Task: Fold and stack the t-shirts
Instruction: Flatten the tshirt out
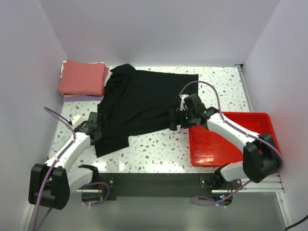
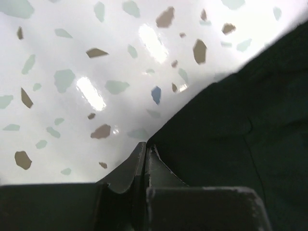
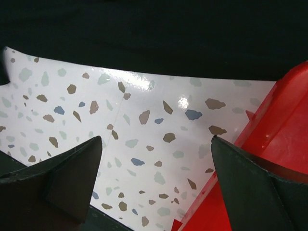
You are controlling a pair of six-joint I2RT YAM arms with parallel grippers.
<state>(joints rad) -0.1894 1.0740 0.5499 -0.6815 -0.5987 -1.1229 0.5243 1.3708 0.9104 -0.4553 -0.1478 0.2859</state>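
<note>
At table [image 1: 159,149] centre, black t-shirt [image 1: 144,103] spread; left gripper [image 2: 146,150] pressed together at its left edge (cloth pinched or not, cannot tell); right gripper [image 3: 156,140] spread wide between shirt hem and red tray [image 1: 226,144]; salmon-red t-shirt [image 1: 83,77] folded far-left.

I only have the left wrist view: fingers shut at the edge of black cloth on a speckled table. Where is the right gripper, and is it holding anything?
Observer: The right gripper is open and holds nothing. It is over the speckled table, between the black t-shirt's near-right edge and the red tray.
Operator: Is that shirt folded yet?
Observer: No. It lies spread out, with its collar toward the far left.
Operator: Where is the stack?
Observer: In the far-left corner, right beside that collar. A folded salmon-red t-shirt is on top.
</note>
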